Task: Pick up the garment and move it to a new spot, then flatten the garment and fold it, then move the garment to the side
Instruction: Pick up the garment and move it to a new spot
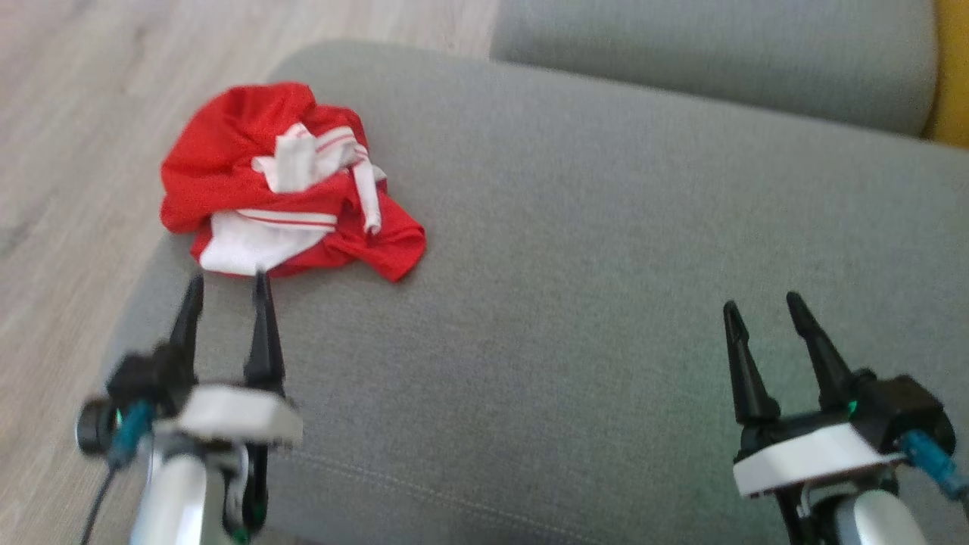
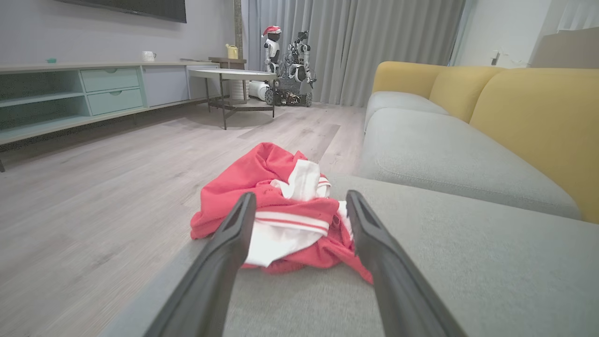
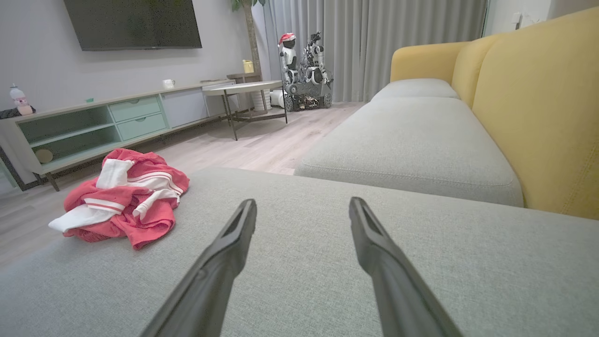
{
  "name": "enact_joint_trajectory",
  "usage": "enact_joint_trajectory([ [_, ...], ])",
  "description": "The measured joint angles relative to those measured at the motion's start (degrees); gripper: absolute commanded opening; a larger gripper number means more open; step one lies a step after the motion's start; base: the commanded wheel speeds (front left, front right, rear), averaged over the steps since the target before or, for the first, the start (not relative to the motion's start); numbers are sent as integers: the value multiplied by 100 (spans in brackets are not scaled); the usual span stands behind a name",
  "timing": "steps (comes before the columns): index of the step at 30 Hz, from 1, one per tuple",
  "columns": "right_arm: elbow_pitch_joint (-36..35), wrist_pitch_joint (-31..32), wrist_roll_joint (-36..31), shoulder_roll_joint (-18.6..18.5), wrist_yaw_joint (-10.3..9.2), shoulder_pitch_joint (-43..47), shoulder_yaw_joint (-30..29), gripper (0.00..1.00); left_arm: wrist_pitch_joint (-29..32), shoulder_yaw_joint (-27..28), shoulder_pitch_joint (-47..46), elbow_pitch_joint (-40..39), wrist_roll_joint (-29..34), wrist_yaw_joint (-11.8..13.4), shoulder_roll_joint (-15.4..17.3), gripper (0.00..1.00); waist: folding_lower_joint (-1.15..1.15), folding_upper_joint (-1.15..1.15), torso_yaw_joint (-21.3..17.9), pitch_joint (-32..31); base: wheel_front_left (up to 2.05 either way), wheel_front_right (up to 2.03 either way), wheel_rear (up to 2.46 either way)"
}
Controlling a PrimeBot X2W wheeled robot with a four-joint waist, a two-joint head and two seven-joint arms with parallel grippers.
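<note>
Nearest: left gripper (image 1: 230, 278) and right gripper (image 1: 761, 300), one each. Each has a white-cased wrist and two long, dark, tapered jaws. Both sets of jaws stand wide apart and hold nothing. The left arm is slightly blurred in the head view.

Beneath them: one grey woven-fabric sofa seat cushion (image 1: 575, 250), broad, flat-topped, rounded at the corners, with a stitched seam near its front edge.

One crumpled red and white cloth garment (image 1: 242, 144) lies heaped on that cushion's far left corner, beside the drop to the floor. It has a red body, white panels and thin red stripes on white bands. Folds hide most of it, so its type cannot be made out. The left jaw tips sit just beside its near white edge; contact cannot be confirmed. The right gripper is well apart from it.

Beyond: a second grey seat cushion (image 1: 711, 60), making two. The yellow upholstered backrest (image 3: 538, 103) is cut off at the frame edge. A pale wood-plank floor (image 1: 68, 121) lies to the left.
</note>
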Motion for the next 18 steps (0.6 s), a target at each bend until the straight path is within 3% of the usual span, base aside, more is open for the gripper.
enact_joint_trajectory([
  [10,-533,294,-5,-427,0,-730,38,100,-34,40,-1934,738,-63,2,-82,100,0,0,-279,1156,0,0,0],
  [18,-680,348,7,-679,0,-1126,13,100,-38,261,-3540,2004,-73,-81,47,100,0,0,-569,2130,0,0,0],
])
